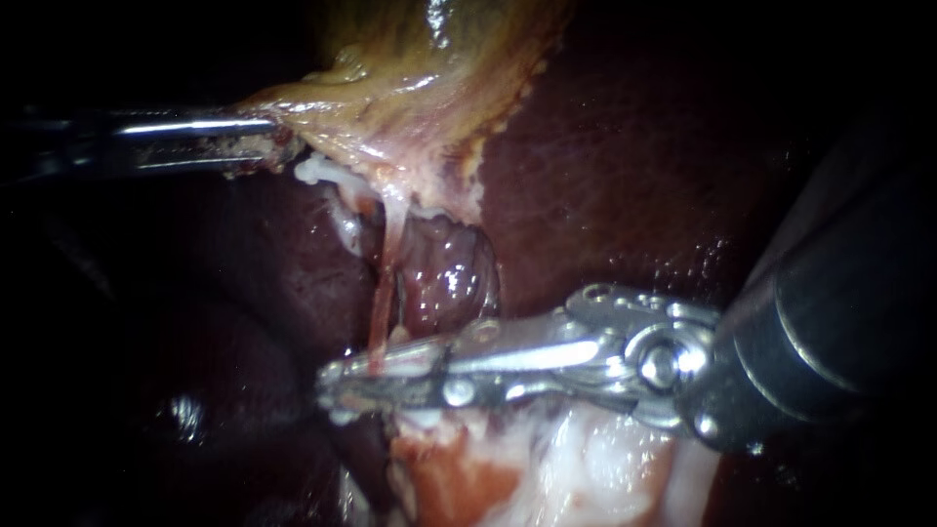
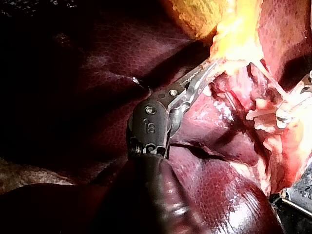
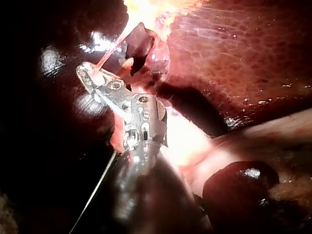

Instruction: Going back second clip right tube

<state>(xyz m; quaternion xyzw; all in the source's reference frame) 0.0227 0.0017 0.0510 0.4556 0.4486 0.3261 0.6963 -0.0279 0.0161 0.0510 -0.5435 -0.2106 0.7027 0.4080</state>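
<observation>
The jaws of my right instrument (image 1: 332, 393) stand slightly parted with a dark slit between them. The thin tube (image 1: 383, 303) drops from under the gallbladder (image 1: 410, 88) straight into that slit near the tips. To back out well, I judge I should draw away along the line of my own shaft, jaws no narrower than now, so that neither one snags the tube or drags it sideways. My left instrument (image 1: 265, 146) has its jaws pressed together on the gallbladder's pale edge, holding it up off the liver (image 1: 625, 166). That pull should be even while I withdraw. I cannot make out any clip on the tube, because the jaws cover the stretch where one would sit. Nor can I tell which tube is the right one, and this tube's lower end is lost behind the metal and pale tissue.
</observation>
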